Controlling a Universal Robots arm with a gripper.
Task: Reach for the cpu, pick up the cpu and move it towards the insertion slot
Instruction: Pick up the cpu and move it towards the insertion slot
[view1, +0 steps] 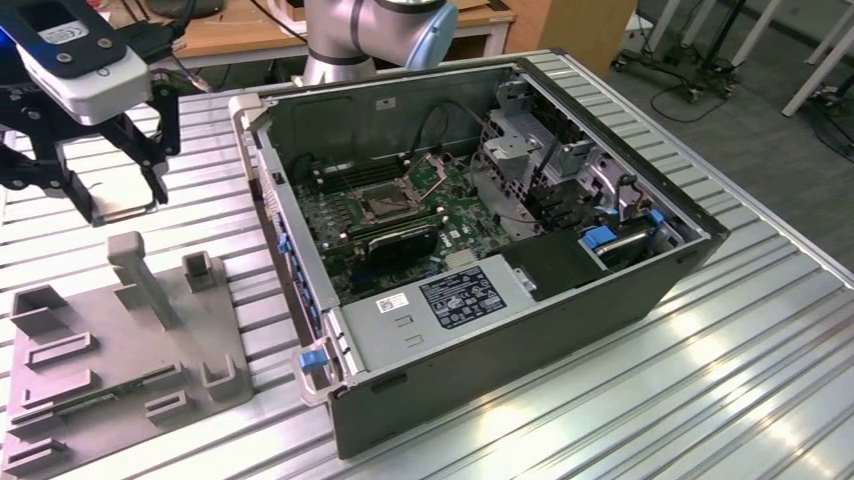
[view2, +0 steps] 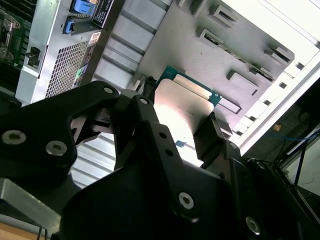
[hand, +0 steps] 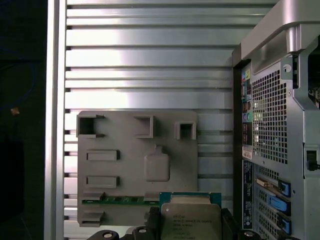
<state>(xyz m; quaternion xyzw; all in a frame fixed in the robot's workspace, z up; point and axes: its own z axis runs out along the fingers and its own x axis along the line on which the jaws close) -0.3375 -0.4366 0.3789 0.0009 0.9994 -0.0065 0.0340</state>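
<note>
The cpu (hand: 190, 218) is a thin square chip with a silvery face and a green rim. My gripper (hand: 190, 225) is shut on it, with a black finger on each of two opposite edges. The second wrist view shows the same hold: the cpu (view2: 182, 107) sits between the fingers (view2: 212, 132) of the gripper (view2: 180, 116). In the exterior view the gripper (view1: 123, 205) hangs at the far left, above the table and beyond the grey fixture plate (view1: 120, 340). The insertion slot (view1: 378, 203), a dark square socket with a metal frame, lies on the board inside the open computer case (view1: 534, 300), well off to the exterior view's right of the gripper.
The grey fixture plate (hand: 135, 165) with its upright blocks lies below the held chip on the slatted metal table (view1: 694, 400). The case's side wall (view1: 274, 200) stands between gripper and socket. A white-labelled grey metal box (view1: 441, 300) and drive cages (view1: 534, 160) sit inside the case.
</note>
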